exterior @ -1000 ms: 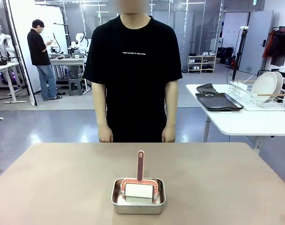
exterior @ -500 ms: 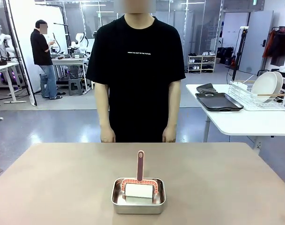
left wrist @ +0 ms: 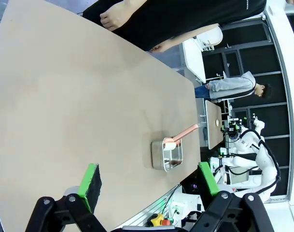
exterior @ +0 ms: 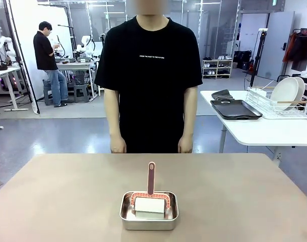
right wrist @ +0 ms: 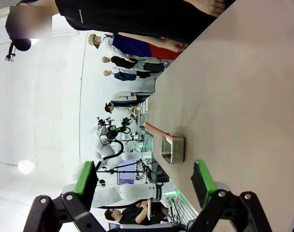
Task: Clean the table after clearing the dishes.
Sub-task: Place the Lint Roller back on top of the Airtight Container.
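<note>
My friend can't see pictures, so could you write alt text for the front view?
A small shiny steel rectangular pan holding a white pink-handled roller sits on a wide tan table. A person in a black T-shirt stands behind it.

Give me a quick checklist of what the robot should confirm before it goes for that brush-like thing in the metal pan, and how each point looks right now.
1. Dishes off the table: ok, the pan is what sits on it.
2. Steel pan near the robot's edge, about centred: ok.
3. Cleaning tool handle sticking up free to be gripped: ok.
4. Left tool open, nothing between its pads: ok.
5. Right tool open, nothing held: ok.
6. Person's hands back from the tabletop, at their sides: ok.
</note>
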You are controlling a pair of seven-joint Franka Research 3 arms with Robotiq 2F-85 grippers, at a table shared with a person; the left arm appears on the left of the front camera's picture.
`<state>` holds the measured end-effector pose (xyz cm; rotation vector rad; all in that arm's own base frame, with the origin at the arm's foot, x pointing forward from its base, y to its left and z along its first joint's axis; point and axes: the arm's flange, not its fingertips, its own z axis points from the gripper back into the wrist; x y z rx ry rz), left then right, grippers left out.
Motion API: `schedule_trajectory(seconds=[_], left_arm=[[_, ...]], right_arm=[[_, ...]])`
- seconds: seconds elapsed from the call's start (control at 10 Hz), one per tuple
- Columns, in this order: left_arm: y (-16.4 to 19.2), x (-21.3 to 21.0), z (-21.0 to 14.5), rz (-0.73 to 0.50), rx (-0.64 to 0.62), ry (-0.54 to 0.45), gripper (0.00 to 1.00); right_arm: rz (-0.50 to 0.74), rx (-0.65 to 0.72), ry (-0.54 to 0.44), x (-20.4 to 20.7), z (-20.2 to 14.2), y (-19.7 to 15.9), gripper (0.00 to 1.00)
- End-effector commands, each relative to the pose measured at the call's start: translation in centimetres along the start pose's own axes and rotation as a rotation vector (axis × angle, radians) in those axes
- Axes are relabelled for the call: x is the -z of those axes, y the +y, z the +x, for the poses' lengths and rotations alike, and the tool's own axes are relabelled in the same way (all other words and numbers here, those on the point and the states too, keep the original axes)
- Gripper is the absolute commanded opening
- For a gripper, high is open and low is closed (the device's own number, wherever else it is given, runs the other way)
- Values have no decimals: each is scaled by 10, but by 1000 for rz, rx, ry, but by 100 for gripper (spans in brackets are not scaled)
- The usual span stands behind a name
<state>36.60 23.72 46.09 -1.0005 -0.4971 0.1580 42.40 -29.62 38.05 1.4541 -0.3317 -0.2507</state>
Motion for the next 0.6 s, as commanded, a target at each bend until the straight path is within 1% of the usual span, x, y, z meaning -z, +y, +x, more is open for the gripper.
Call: schedule_trajectory(seconds=[0.0, 0.5], left_arm=[[-1, -2, -1, -20, -6, -3, 100], [-1, -2, -1, -20, -6, -3, 100]], right_arm=[[-9, 2, 4, 1, -4, 3, 100], [-9, 2, 4, 1, -4, 3, 100]])
